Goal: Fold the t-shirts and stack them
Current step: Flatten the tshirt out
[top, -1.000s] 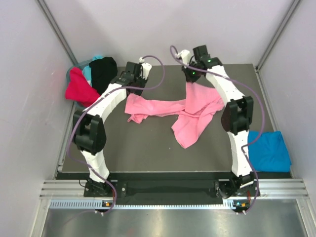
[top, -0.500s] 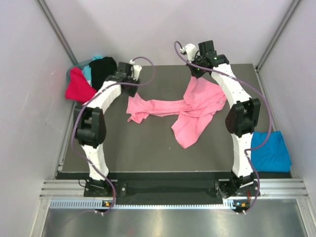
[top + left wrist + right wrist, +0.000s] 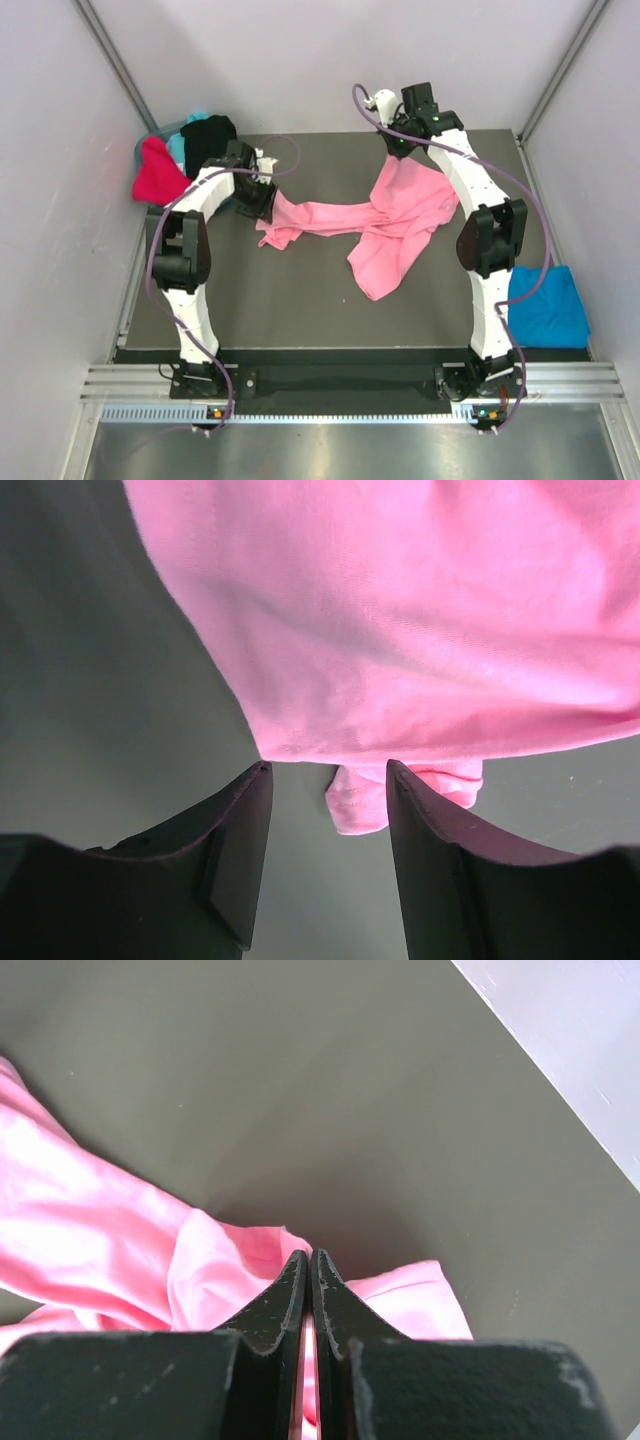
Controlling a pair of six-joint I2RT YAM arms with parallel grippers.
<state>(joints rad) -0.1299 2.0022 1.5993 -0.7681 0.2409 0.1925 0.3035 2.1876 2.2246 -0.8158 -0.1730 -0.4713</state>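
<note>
A light pink t-shirt (image 3: 375, 225) lies crumpled across the middle of the dark table. My right gripper (image 3: 398, 148) is shut on its far right edge and holds that part raised; the right wrist view shows pink cloth (image 3: 200, 1260) pinched between the closed jaws (image 3: 309, 1260). My left gripper (image 3: 262, 205) is open at the shirt's left end, low over the table. In the left wrist view its gripper (image 3: 328, 772) stands just short of a small hem fold (image 3: 362, 805). A folded bright blue t-shirt (image 3: 545, 305) lies at the right edge.
A pile of red (image 3: 158, 175), teal (image 3: 180, 145) and black (image 3: 208, 143) t-shirts sits in a container at the far left corner. White walls close in on both sides and the back. The table's (image 3: 300, 300) front edge meets a metal rail.
My left gripper has moved a short way down to the pink shirt's left end. My right gripper moved slightly back with the cloth, then held still.
</note>
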